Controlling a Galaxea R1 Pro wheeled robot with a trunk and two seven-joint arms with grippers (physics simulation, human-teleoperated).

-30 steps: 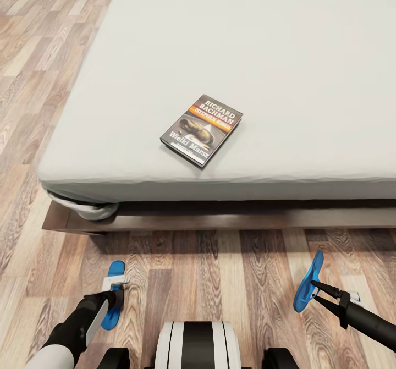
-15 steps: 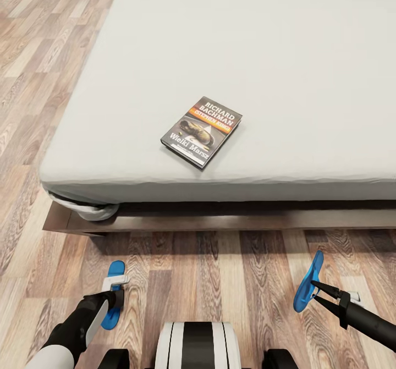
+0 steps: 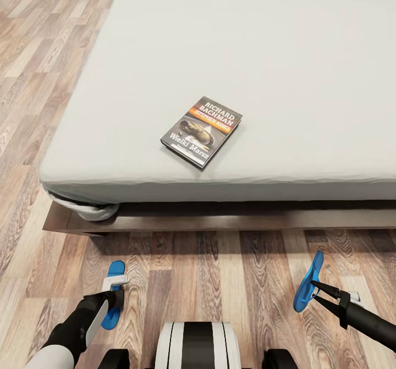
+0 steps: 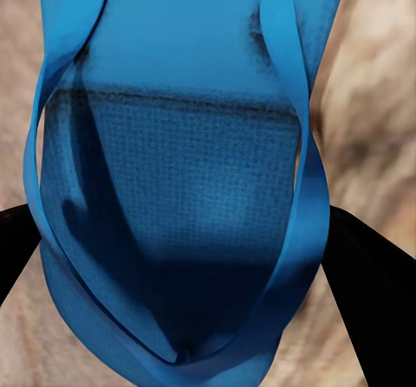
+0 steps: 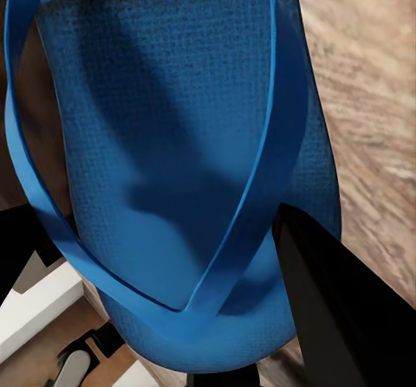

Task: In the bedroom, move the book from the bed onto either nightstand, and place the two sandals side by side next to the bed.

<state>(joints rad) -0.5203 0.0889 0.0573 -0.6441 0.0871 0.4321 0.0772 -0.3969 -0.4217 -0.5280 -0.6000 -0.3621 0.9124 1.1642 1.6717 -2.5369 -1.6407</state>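
Fingers of right gripper [image 3: 314, 292] pinching right sandal [image 3: 308, 282], tilted on edge; left gripper [image 3: 114, 293] pinching left sandal [image 3: 114, 292]. Nothing shifting since half-second ago: both arms pausing. Sandals well apart, book [image 3: 201, 131] sitting untouched on bed [image 3: 275, 55].

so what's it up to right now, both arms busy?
Yes. The robot faces the bed with a blue sandal in each gripper: the left gripper holds the left sandal roughly flat, and the right gripper holds the right sandal tipped on edge. They are far apart, not yet side by side. The book lies on the mattress.
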